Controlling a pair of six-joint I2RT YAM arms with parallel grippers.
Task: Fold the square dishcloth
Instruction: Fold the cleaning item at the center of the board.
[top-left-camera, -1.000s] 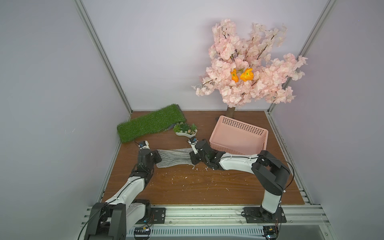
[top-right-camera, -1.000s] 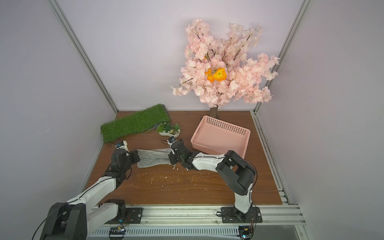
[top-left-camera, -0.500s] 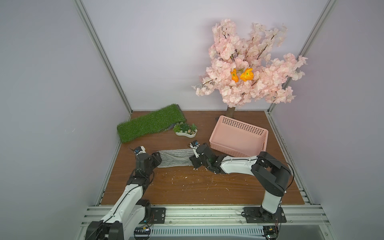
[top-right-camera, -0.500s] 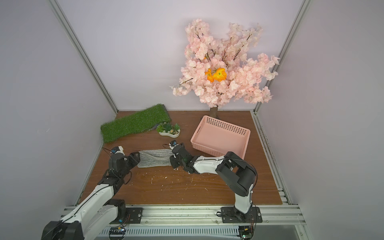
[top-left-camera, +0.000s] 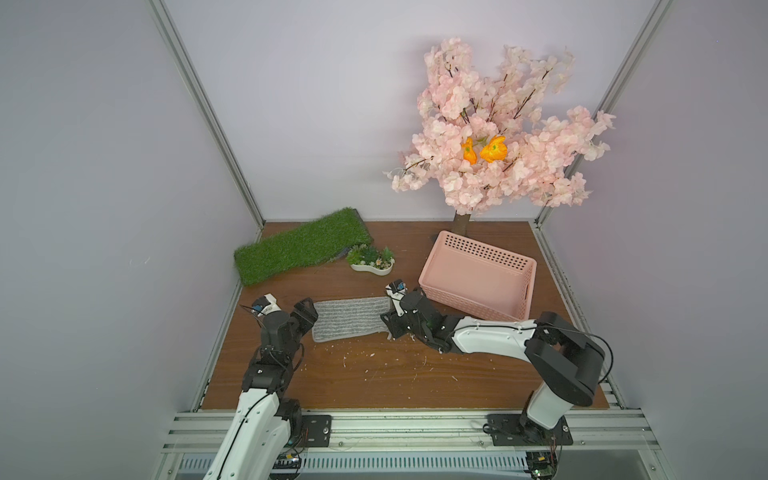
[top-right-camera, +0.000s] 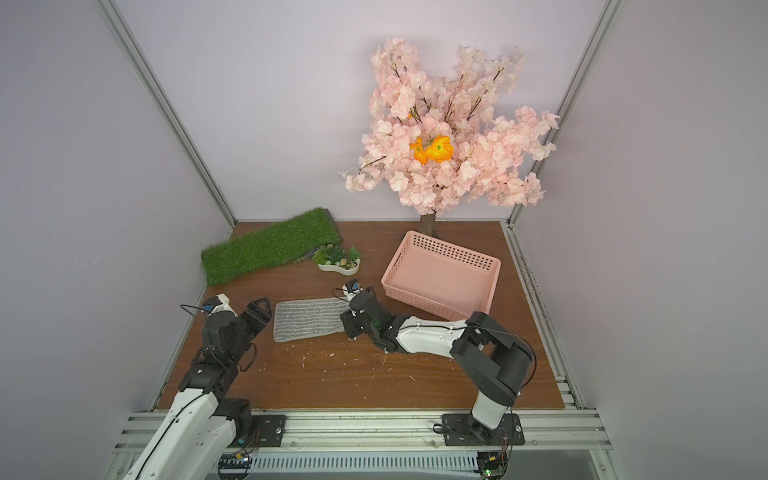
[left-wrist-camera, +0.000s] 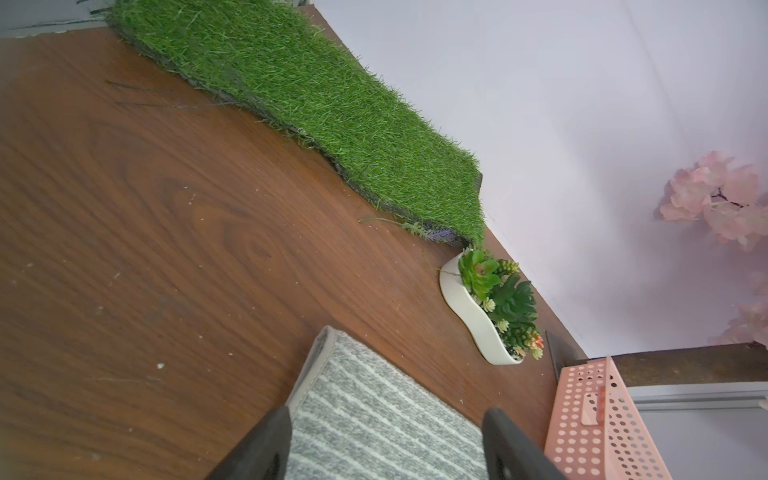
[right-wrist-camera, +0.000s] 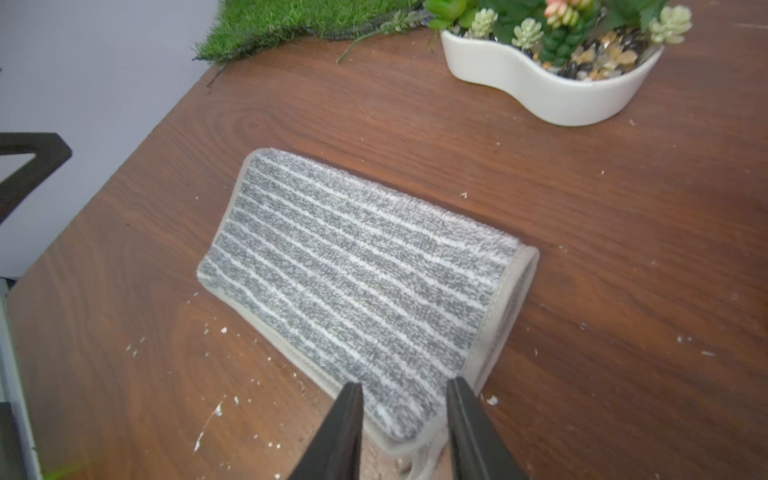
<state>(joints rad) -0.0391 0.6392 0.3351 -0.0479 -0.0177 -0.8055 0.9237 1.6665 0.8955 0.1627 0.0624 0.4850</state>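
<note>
Dark wood tabletop (top-left-camera: 374, 382), lilac walls (top-left-camera: 324, 104), square dishcloth (top-left-camera: 351, 318) folded flat — left gripper (top-left-camera: 308, 316) and right gripper (top-left-camera: 388, 323) at its ends, jaws parted.

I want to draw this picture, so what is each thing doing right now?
Dishcloth: folded in half, flat on the table.
Left gripper: open, at one end of the dishcloth, not holding it.
Right gripper: open, over the other end.
Basket: upright, empty.
Grass mat: lying flat.
Planter: upright.
Tree: standing.
</note>
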